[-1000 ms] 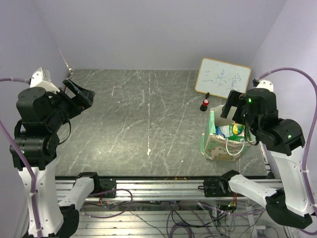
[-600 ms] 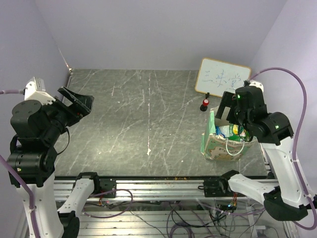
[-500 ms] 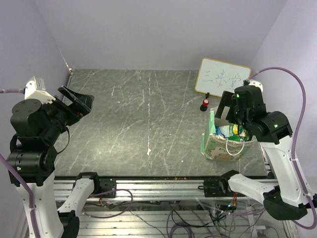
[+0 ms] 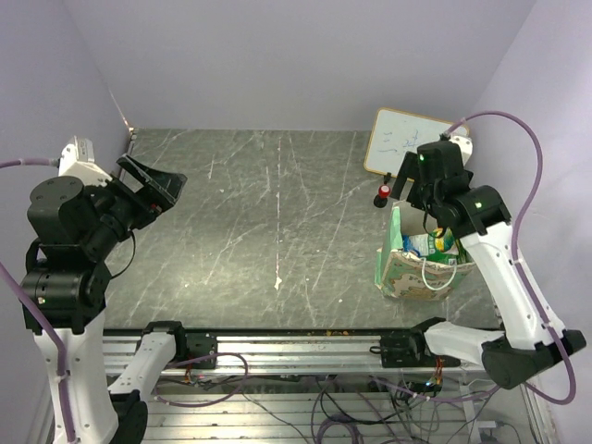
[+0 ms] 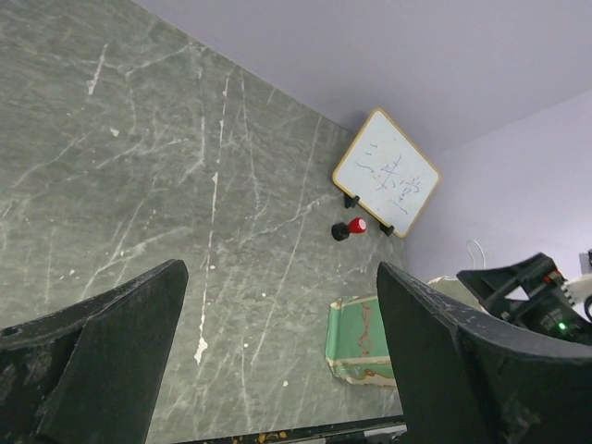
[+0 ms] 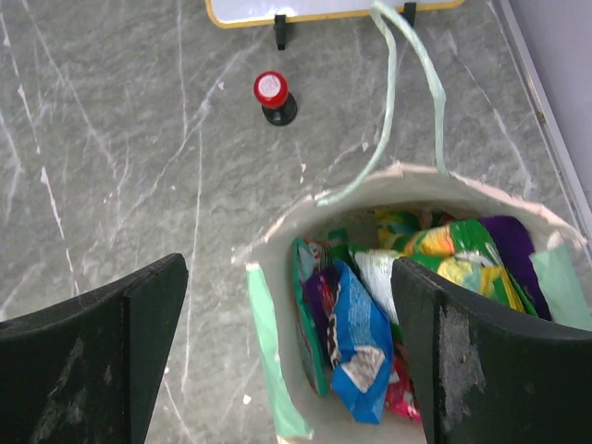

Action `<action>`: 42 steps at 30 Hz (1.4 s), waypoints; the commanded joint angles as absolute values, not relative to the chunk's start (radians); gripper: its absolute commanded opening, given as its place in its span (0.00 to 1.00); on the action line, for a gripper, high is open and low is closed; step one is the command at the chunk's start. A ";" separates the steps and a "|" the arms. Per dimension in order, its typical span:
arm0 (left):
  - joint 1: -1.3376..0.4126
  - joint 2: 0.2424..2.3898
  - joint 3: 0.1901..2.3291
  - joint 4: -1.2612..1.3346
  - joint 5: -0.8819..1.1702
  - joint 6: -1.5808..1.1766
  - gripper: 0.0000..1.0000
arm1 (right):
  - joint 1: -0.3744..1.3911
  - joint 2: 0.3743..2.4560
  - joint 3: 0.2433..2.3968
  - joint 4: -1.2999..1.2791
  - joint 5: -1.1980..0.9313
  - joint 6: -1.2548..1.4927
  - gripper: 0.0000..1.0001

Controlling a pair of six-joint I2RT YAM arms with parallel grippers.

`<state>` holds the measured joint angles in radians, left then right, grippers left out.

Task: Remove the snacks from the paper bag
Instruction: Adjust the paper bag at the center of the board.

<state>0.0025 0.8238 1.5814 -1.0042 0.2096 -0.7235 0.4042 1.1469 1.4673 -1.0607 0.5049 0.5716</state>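
Observation:
The mint-green and white paper bag (image 4: 405, 266) stands open at the table's right side, with its cord handle (image 6: 388, 111) lying toward the back. Several snacks (image 4: 433, 244) sit inside it: a blue packet (image 6: 363, 344), a yellow-green one (image 6: 462, 248), a teal one (image 6: 303, 310) and a pink one (image 6: 400, 396). My right gripper (image 4: 413, 194) is open and empty, held above the bag's mouth, with the left rim and packets between its fingers (image 6: 289, 270). My left gripper (image 4: 153, 188) is open and empty, held high at the far left. In its wrist view (image 5: 282, 270) the bag (image 5: 356, 335) shows far off.
A white board with writing (image 4: 393, 144) leans at the back right, behind the bag. A small red-and-black knob (image 6: 274, 96) stands on the table between board and bag. The table's right edge rail (image 6: 541, 102) runs close beside the bag.
My right arm has swung back and to the left, bringing its gripper over the bag's far-left rim. My left arm shifted slightly; both grippers stayed open.

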 commanded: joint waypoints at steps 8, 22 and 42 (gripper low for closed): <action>-0.005 0.879 1.540 -0.864 0.320 -0.767 0.94 | 0.188 1.229 1.415 -0.854 0.362 0.522 0.83; -0.005 0.939 1.553 -0.835 0.372 -0.745 0.94 | 0.107 1.343 1.417 -0.731 0.202 0.450 0.26; -0.005 0.939 1.488 -0.753 0.470 -0.772 0.94 | 0.532 1.380 1.454 -0.716 -0.207 0.545 0.05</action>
